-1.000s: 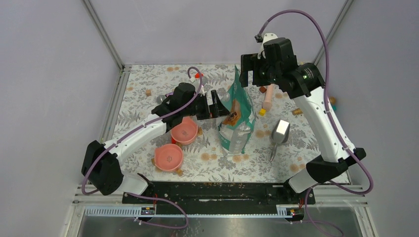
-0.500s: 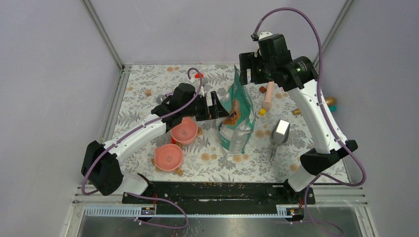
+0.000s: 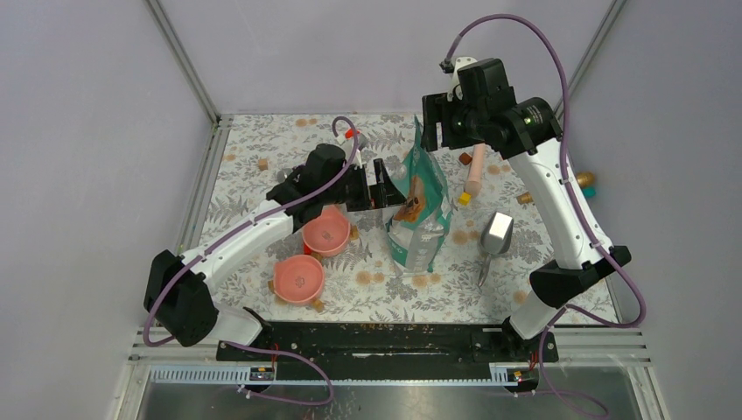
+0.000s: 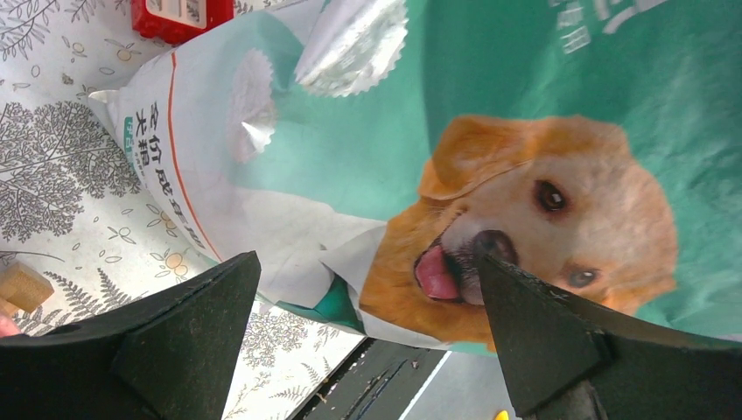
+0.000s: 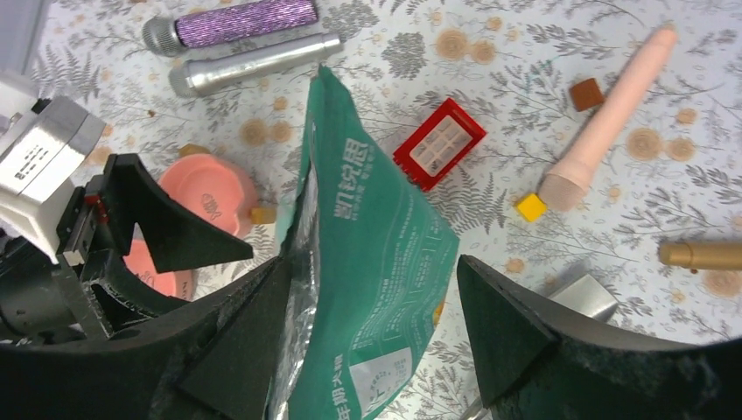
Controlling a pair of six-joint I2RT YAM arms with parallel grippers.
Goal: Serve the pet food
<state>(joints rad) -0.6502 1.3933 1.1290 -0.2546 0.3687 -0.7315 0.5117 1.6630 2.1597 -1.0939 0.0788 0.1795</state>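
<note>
My right claw (image 5: 374, 264) hangs spread astride the top of the pouch (image 3: 422, 214), my left claw (image 4: 367, 262) gapes wide at its printed face.

Upright pouch (image 3: 422, 219) blocks centre; pink bowls (image 3: 325, 233) left, scoop (image 3: 497, 234) right.

Plain grey walls (image 3: 367, 52) enclose a floral-patterned table (image 3: 245, 188).

Light bright, even, diffuse from overhead; you get only soft short shadows on table (image 3: 236, 188). Top view sharp. Left wrist: pouch (image 4: 525, 105) crisp, mild foil glare, left fingers (image 4: 175, 350) soft. Right wrist edges possibly slightly bowed.
</note>
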